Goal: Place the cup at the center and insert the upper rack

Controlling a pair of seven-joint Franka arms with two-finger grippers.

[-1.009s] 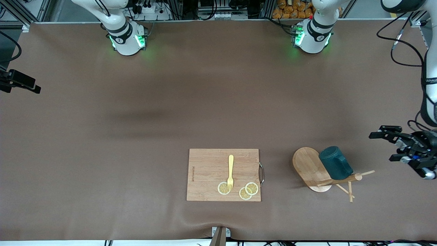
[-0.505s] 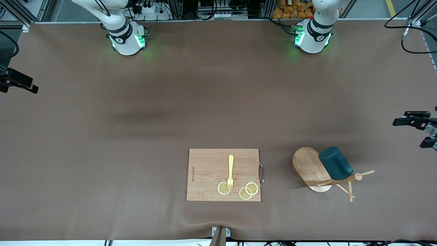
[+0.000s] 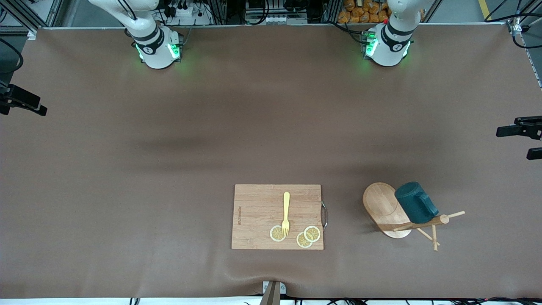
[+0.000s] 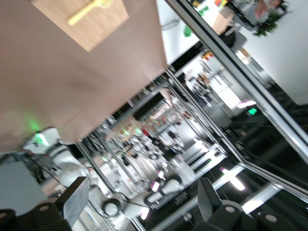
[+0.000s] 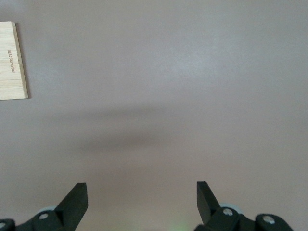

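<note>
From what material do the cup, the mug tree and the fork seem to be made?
The cup: probably glazed ceramic, judging by its dark teal, smooth, slightly glossy wall, though coated metal is possible. The mug tree: light wood, likely bamboo, with visible grain on its oval base and pale thin pegs. The fork: pale yellow, uniform and matte, so plastic or light wood; the look leaves it open.
</note>
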